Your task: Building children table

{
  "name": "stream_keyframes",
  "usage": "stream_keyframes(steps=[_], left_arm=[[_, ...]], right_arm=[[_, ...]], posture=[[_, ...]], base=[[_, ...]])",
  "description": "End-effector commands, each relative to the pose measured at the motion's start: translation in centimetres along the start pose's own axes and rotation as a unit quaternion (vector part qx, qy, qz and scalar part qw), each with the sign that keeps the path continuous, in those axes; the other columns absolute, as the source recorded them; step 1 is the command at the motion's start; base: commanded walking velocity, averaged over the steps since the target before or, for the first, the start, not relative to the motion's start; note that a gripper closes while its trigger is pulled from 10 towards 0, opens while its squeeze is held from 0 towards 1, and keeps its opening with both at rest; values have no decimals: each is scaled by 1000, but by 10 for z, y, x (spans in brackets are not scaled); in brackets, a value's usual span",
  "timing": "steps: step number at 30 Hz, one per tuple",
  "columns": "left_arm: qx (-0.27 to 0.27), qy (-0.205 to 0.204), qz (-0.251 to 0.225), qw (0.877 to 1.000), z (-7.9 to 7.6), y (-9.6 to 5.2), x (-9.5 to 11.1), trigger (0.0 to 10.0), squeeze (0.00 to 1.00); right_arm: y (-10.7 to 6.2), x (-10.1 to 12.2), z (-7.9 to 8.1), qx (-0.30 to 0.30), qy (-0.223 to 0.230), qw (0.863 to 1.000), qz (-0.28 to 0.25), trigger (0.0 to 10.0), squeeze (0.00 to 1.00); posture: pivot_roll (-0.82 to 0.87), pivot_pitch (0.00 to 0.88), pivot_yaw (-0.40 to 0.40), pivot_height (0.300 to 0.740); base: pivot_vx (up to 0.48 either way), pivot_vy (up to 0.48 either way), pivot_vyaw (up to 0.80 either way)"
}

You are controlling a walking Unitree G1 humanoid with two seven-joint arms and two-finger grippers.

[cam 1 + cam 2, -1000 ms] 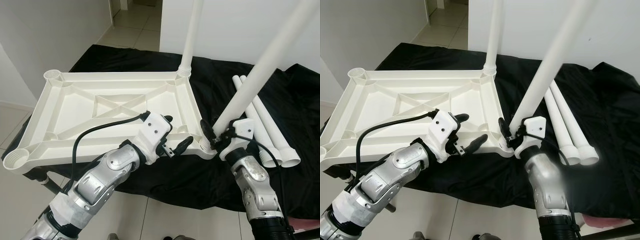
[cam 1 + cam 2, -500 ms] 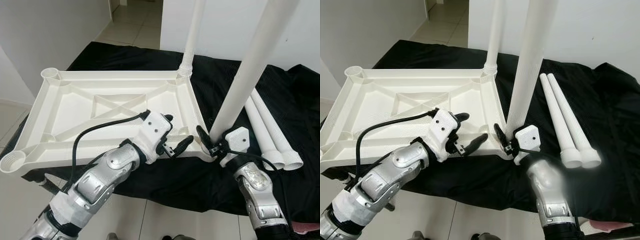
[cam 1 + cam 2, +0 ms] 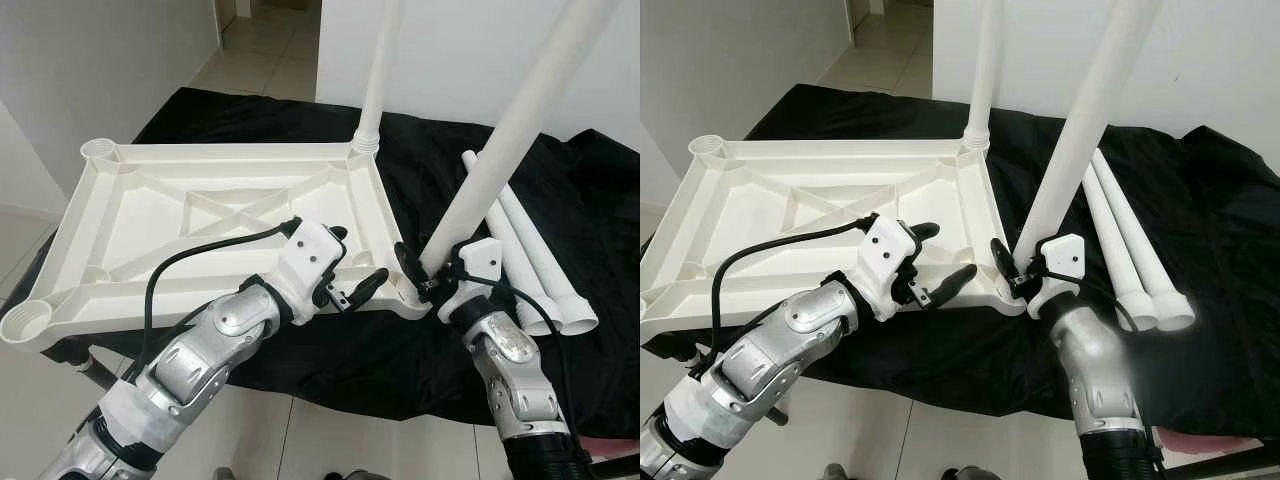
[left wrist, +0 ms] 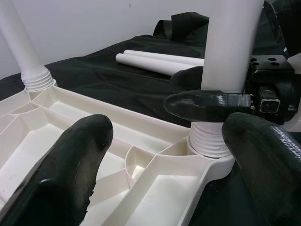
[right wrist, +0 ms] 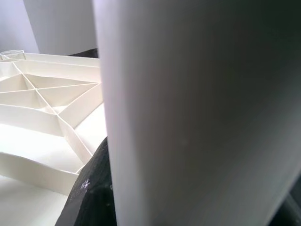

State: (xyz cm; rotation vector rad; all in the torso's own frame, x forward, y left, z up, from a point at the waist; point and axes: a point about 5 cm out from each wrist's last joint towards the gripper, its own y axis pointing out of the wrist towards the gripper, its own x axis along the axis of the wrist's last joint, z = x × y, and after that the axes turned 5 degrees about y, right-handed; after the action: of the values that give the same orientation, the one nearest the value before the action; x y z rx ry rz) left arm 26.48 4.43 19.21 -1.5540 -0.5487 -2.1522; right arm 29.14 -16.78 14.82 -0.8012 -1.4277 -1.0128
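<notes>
The white plastic tabletop [image 3: 140, 215] lies upside down on a black cloth. One white leg [image 3: 377, 70] stands upright in its far right corner socket. My right gripper [image 3: 428, 272] is shut on a second leg [image 3: 505, 145] just above its ribbed base, which sits at the near right corner socket [image 4: 209, 143]. This leg leans to the right. My left gripper [image 3: 358, 257] is open, hovering over the near rim beside that socket, with nothing between its fingers [image 4: 70, 160]. In the right wrist view the held leg [image 5: 197, 113] is very close, with the tabletop ribs [image 5: 42, 99] behind.
Two loose white legs [image 3: 535, 265] lie side by side on the black cloth [image 3: 440, 170] to the right of the tabletop. The far left socket [image 3: 101, 150] and the near left socket [image 3: 27, 322] are open. A tiled floor lies beyond and below.
Half a second ago the held leg stood more upright; now it leans further right again, as it did a second ago. The left gripper has stayed open in place.
</notes>
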Motion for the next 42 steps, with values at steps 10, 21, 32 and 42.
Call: stream_keyframes(steps=[10, 21, 32, 42], left_arm=[[-110, 8, -18, 994, -12, -1, 5, 10000, 0], [-108, 7, -18, 994, -13, -1, 5, 10000, 0], [-113, 8, -18, 993, -13, -1, 5, 10000, 0], [-116, 10, -18, 993, -13, 0, 5, 10000, 0]], right_arm=[[-6, -29, 6, -1, 27, 996, 80, 10000, 0], [-26, -34, 18, 16, -3, 1000, 22, 10000, 0], [-21, -36, 13, 5, 16, 999, 46, 10000, 0], [-6, -27, 3, 43, 14, 994, 104, 10000, 0]], posture=[[8, 122, -30, 740], [4, 126, -34, 740], [0, 123, -23, 740], [4, 118, -32, 740]], base=[[0, 0, 0], [0, 0, 0], [0, 0, 0], [0, 0, 0]])
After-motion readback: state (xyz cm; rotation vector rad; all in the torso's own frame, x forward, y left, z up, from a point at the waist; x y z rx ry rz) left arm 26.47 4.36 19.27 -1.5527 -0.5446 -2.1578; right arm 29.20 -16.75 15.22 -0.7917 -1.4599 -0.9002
